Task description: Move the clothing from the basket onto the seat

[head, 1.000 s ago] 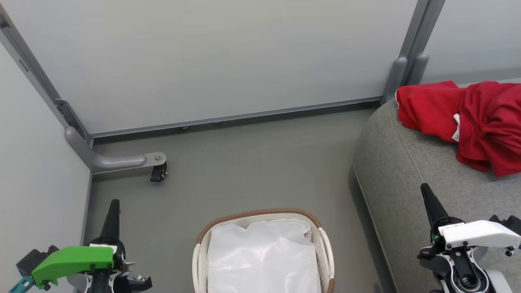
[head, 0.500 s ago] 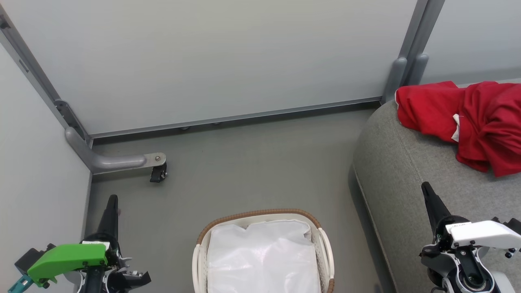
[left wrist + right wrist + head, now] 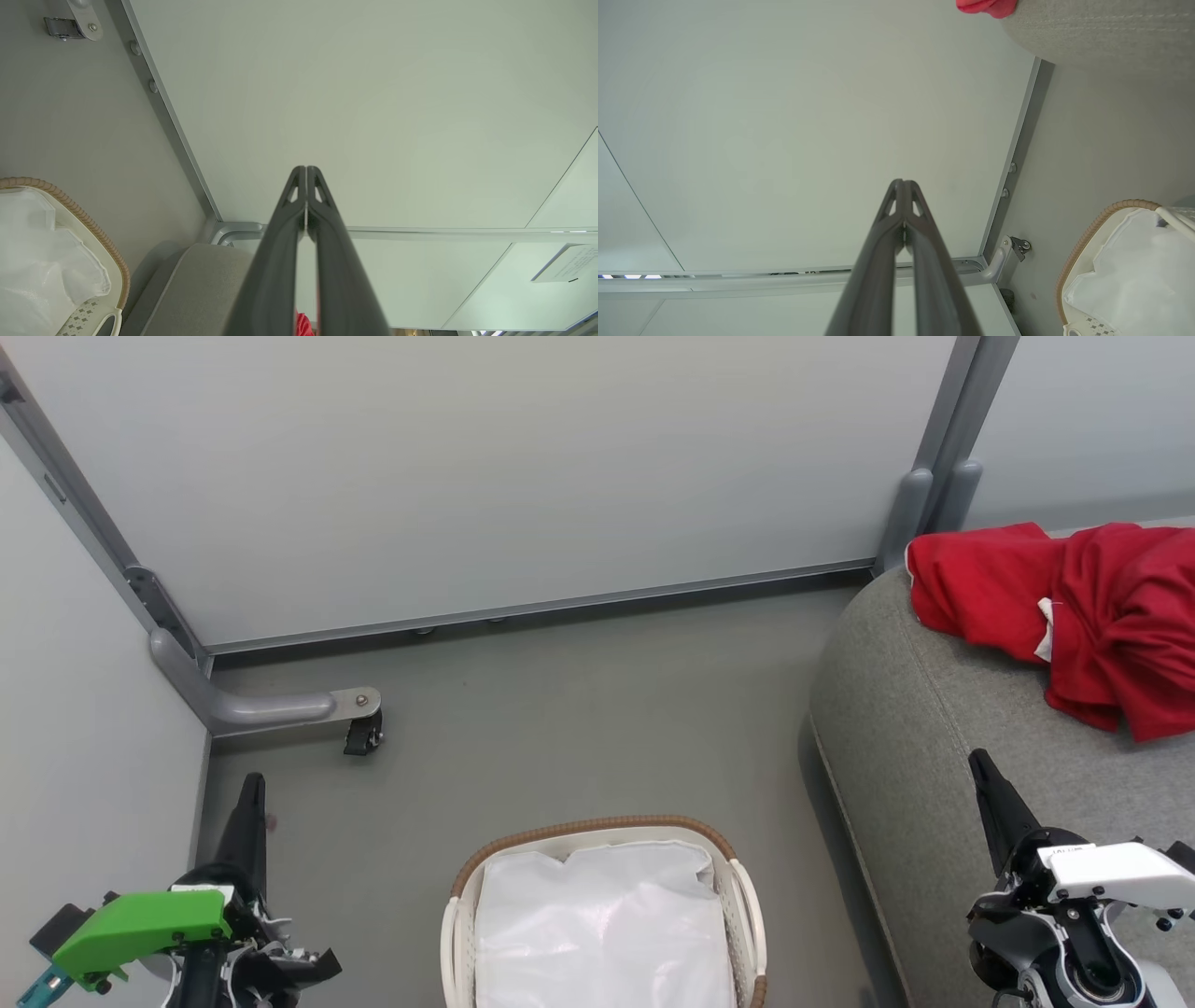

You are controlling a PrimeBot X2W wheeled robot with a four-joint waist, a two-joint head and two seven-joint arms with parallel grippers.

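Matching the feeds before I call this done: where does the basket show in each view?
Head view: basket at bottom centre, cut off by the bottom edge.
Left wrist view: basket at lower left, cut off by the left edge.
Right wrist view: basket at lower right corner.
Shared landmark: black caster on the grey partition foot, at top left in the left wrist view and right of centre in the right wrist view.

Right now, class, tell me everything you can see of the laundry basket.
The basket is oval, cream-white plastic with small perforations, a brown woven rim and looped side handles. A crumpled white liner fills it. It stands upright on the grey floor, left of the grey seat with a gap between, its near end cut off by the head view's edge.
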